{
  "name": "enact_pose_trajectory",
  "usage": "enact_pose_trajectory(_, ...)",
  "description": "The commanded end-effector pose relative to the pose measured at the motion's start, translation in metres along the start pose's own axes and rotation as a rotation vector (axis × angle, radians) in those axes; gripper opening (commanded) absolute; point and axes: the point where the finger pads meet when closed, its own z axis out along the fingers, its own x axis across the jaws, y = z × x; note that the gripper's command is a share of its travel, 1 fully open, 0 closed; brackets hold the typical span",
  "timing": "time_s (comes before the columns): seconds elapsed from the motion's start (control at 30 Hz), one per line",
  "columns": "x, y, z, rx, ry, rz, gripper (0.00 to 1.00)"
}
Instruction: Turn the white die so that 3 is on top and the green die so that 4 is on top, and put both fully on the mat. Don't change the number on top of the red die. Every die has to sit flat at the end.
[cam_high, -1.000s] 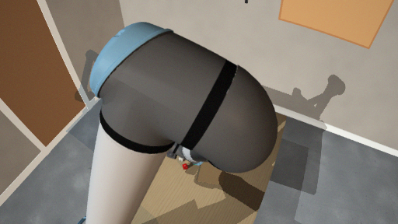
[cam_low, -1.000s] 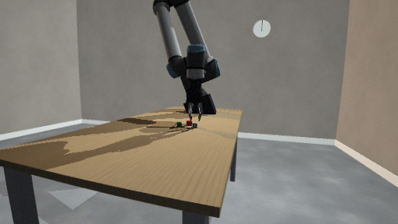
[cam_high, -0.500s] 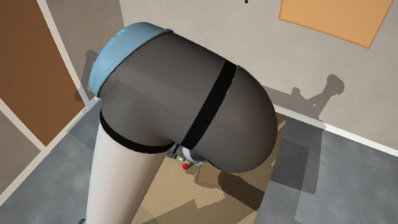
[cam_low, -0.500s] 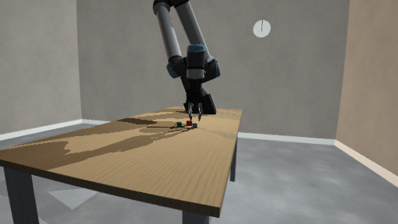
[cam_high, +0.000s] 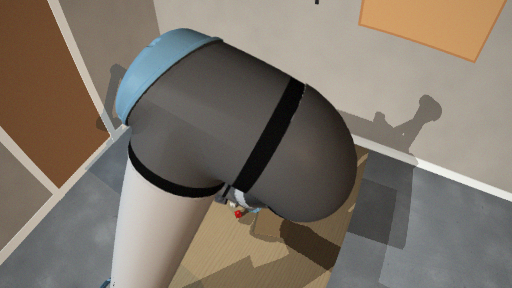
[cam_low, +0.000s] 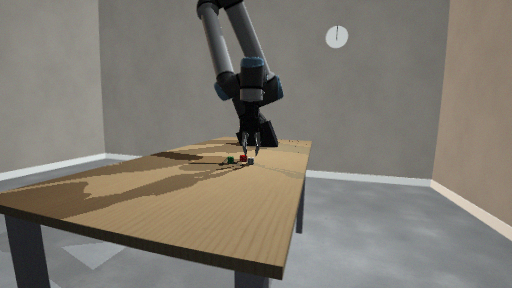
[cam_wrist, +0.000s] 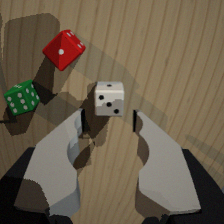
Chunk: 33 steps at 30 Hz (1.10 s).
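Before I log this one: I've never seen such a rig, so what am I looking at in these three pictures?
One robot arm stands at a wooden table. The top view looks down past its elbow, which hides most of the table. The exterior view shows the room from the side. The wrist view sits just behind the gripper; its two pale fingers are partly spread and hold nothing. Beyond the fingertips a white die lies flat, with a red die and a green die beside it.
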Motion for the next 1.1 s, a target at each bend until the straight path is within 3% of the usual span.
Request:
enact_pose_trajectory(0.0, -0.001, 0.0, 0.001, 0.001, -0.001, 0.0, 0.24)
enact_pose_trajectory(0.4, -0.001, 0.0, 0.004, 0.001, -0.001, 0.0, 0.24)
enact_pose_trajectory(1.07, -0.001, 0.0, 0.03, 0.001, -0.001, 0.0, 0.24)
